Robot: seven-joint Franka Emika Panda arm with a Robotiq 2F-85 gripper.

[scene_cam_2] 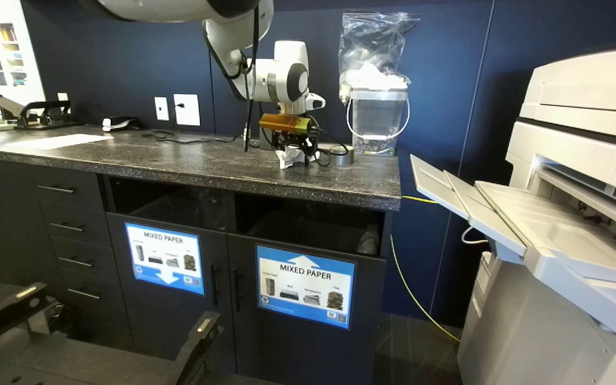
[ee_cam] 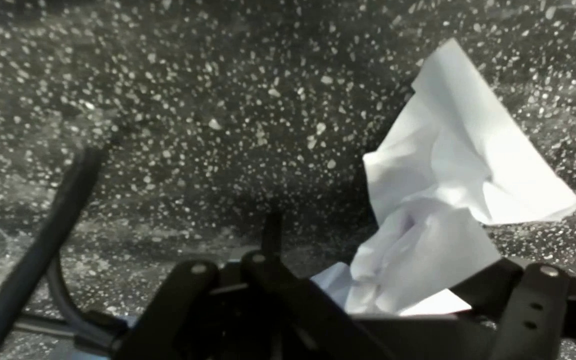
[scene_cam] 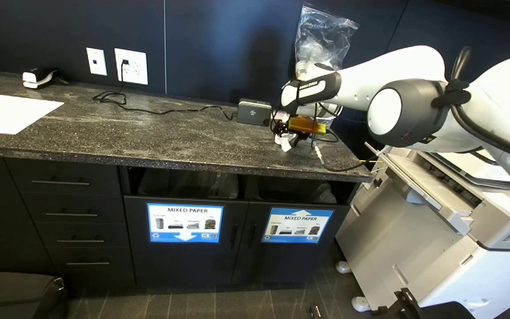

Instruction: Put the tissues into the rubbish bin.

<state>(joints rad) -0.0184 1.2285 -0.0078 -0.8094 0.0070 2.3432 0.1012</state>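
One tissue, a white crumpled wad (ee_cam: 448, 170), lies on the dark speckled counter near its right end. It also shows in both exterior views, partly hidden by the gripper (scene_cam: 285, 141) (scene_cam_2: 288, 158). My gripper (ee_cam: 385, 255) is low over the counter, pointing down. Its fingers stand apart, one on each side of the near part of the tissue; the right finger is close to or touching it. No other tissue shows on the counter. Two bins (scene_cam_2: 313, 224) (scene_cam: 188, 184) with clear liners stand behind openings under the counter, above doors labelled MIXED PAPER.
A small grey box (scene_cam: 254, 112) with a cable stands behind the gripper. A tape roll (scene_cam_2: 341, 155) and a clear bucket (scene_cam_2: 377, 115) topped by a plastic bag (scene_cam_2: 375, 43) stand at the right end. A flat paper sheet (scene_cam: 11, 113) lies at left. A printer (scene_cam: 436, 221) stands beside the counter.
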